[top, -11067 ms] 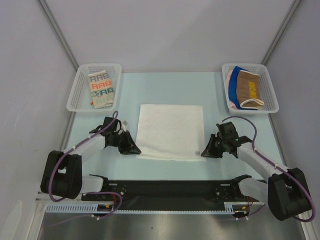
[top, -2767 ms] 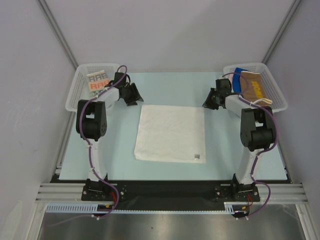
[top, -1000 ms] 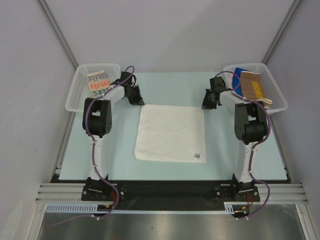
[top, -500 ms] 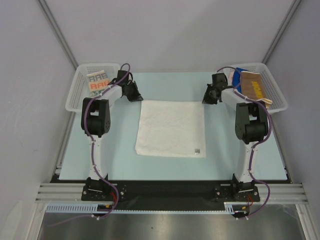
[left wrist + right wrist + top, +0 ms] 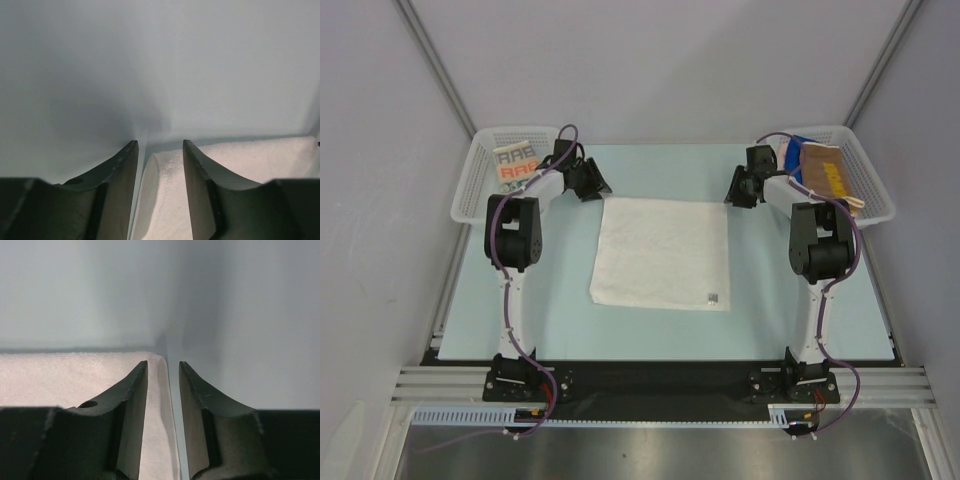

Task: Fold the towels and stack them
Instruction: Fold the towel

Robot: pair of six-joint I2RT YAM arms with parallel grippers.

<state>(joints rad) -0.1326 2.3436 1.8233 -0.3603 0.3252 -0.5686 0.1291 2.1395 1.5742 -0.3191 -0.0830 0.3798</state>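
A plain white towel [image 5: 662, 252] lies flat in the middle of the table. My left gripper [image 5: 592, 187] hovers low at its far left corner, and my right gripper [image 5: 735, 192] at its far right corner. In the left wrist view the left gripper [image 5: 160, 145] is open, with the towel's rounded corner [image 5: 170, 200] lying loose between the fingers. In the right wrist view the right gripper [image 5: 163, 365] is open too, straddling the towel's right edge [image 5: 75, 375]. A cream lettered towel [image 5: 515, 165] lies in the left basket. Brown [image 5: 825, 170] and blue [image 5: 798, 142] towels are in the right basket.
A white mesh basket [image 5: 470, 190] stands at the far left corner of the table and another [image 5: 875, 205] at the far right. Both arms reach far forward beside the white towel. Grey walls close in the back and sides.
Both grippers were shut on the white towel's far corners and have opened, letting it go. The towel has shifted a little toward the back.
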